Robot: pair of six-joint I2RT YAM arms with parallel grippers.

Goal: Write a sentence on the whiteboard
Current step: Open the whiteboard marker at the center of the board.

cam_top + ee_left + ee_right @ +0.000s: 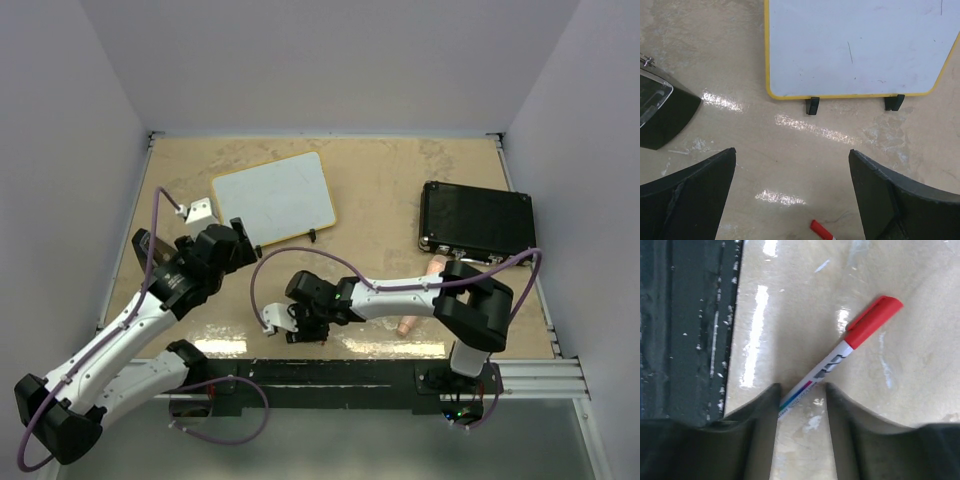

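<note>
While L hand [792, 151] gapes wide nr whiteboard [855, 45], R hand [802, 386] straddles marker [840, 352] (gap showing), no pinch.

From my right wrist, the marker [840, 352] shows its red cap and part of its barrel, but its tail end slips out of sight behind my right fingers [755, 440], and the print on the barrel is too small to read. From my left wrist, the whiteboard [855, 50] is cut off by the top and right edges. Only the marker's red tip pokes in at the bottom edge. A dark object [665, 120] is cropped at the left, and I cannot tell what it is. From above, my right arm [400, 295] covers most of a pinkish thing [407, 325].
</note>
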